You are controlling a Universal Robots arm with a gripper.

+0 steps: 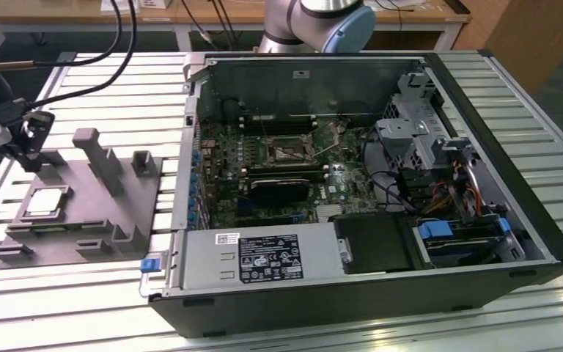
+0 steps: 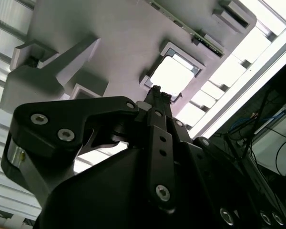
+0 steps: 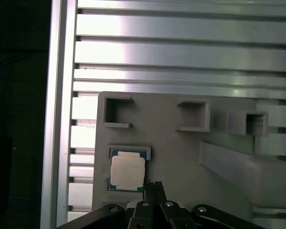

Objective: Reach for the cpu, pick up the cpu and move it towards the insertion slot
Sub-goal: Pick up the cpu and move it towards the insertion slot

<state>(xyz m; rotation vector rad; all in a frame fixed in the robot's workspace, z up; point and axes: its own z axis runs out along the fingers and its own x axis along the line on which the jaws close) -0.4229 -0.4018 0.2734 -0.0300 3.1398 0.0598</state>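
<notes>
The cpu (image 1: pixel 47 202) is a small silvery square with a green rim. It lies flat in a shallow recess of the grey fixture plate (image 1: pixel 86 220) at the exterior view's left. My gripper (image 1: pixel 30 158) hangs above the plate's far edge, a short way from the chip, with its fingers shut together and nothing between them. In both wrist views the fingertips (image 3: pixel 154 187) end just beside the cpu (image 3: pixel 127 171), apart from it. The chip shows as a bright square (image 2: pixel 174 76) beyond the gripper (image 2: pixel 156 91). The insertion slot (image 1: pixel 286 152) sits on the motherboard inside the open computer case.
Upright grey posts (image 1: pixel 96 158) rise from the fixture plate close to my gripper. The open case (image 1: pixel 516 242) fills the middle and the exterior view's right, with a power supply (image 1: pixel 262 257) at its front. Cables (image 1: pixel 115 44) hang at the back left. The table is slatted aluminium (image 1: pixel 96 301).
</notes>
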